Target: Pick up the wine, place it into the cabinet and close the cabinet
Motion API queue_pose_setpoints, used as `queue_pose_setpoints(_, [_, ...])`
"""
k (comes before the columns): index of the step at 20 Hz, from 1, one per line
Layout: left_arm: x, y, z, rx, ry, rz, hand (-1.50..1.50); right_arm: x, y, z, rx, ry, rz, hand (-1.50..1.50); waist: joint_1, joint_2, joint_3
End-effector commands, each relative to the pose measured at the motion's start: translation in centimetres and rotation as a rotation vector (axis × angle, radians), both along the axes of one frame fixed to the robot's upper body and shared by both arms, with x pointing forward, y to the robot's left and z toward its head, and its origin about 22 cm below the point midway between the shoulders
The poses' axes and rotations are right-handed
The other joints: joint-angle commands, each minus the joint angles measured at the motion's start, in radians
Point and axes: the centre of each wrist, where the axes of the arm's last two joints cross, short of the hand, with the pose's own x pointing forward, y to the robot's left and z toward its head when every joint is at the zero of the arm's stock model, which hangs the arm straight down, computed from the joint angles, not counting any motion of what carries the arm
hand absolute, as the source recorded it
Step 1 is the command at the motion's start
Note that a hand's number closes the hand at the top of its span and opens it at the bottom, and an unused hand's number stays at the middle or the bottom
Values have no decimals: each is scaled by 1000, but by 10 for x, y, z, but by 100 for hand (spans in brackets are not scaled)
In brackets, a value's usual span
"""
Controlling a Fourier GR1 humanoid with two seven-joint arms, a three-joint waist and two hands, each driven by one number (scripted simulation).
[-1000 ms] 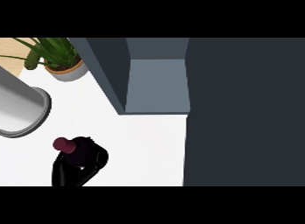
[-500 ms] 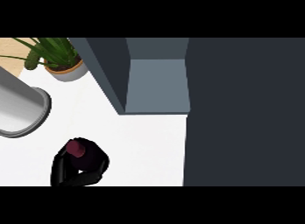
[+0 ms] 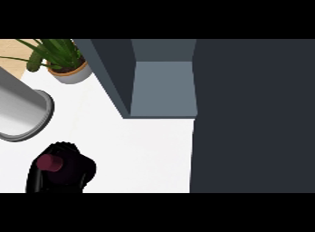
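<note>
The wine bottle [image 3: 50, 162] shows in the head view at the lower left as a dark body with a maroon cap, seen from above. A black hand, taken as my left hand [image 3: 72, 174] from its place at the view's left, is curled round it and hides most of the bottle. Hand and bottle run off the picture's lower edge. The cabinet [image 3: 164, 88] stands to the upper right with its grey inside showing. Its dark door [image 3: 260, 118] fills the right side of the view. My right hand is out of view.
A thick grey cylinder [image 3: 16, 106] with a rimmed end slants in from the left edge, just above the hand. A potted green plant [image 3: 63, 63] stands at the back left beside the cabinet. White counter [image 3: 147, 154] lies between the hand and the cabinet door.
The hand with the bottle has shifted a little to the left and down. The cylinder, plant and cabinet have not moved.
</note>
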Motion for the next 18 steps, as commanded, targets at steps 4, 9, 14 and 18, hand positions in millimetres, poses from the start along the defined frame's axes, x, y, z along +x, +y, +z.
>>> queue_pose_setpoints(4, [-19,-10,40,-77,-81,-84,150,-9,2,-2,23,-38,36,-150,8,0,1])
queue_pose_setpoints(9, [-3,-45,81,-102,-83,-131,150,-26,2,24,32,-37,36,-150,2,-1,0])
queue_pose_setpoints(14, [-1,-63,109,-59,-82,-146,150,-27,7,25,6,-26,61,-150,0,0,0])
queue_pose_setpoints(18, [9,-82,146,-61,-82,-150,150,-28,-6,15,38,-28,51,-150,-8,0,1])
